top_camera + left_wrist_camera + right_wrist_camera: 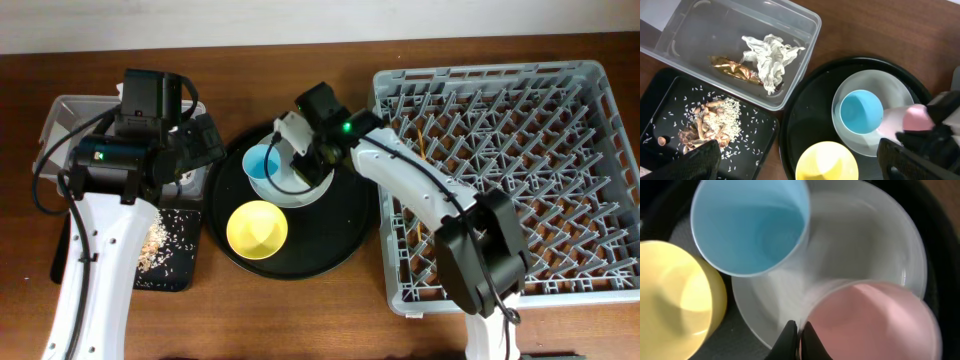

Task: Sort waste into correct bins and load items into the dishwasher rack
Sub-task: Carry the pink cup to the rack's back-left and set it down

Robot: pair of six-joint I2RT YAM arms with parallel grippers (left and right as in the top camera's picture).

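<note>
Waste looks sorted: by the desk's left edge the clear tub holds the crumpled tissue and the foil wrapper. Just in front of it the shallow black tray carries the food scraps, with loose grains scattered around them. The left gripper hangs above this corner with its jaws spread wide and nothing between them. Toward the desk's middle, the round black tray bears every dish I can see: the plate at its back, the blue cup standing on the plate's left side, and the yellow bowl near the tray's front edge, just beside the plate. The right gripper is down over the plate with its jaws pinched together. They appear to clamp the thin rim of the pink cup, which sits on the plate just right of the blue cup. Along the desk's right edge the dishwasher rack shows no dish among its pegs, so I judge the loading barely begun. Both cups, the plate and the bowl are left, and the chopsticks I cannot pick out for certain. The overhead view hides the pink cup under the right arm and the tub's contents under the left. The left wrist view shows both, and only the right wrist view shows the fingertips meeting at the cup's rim.
</note>
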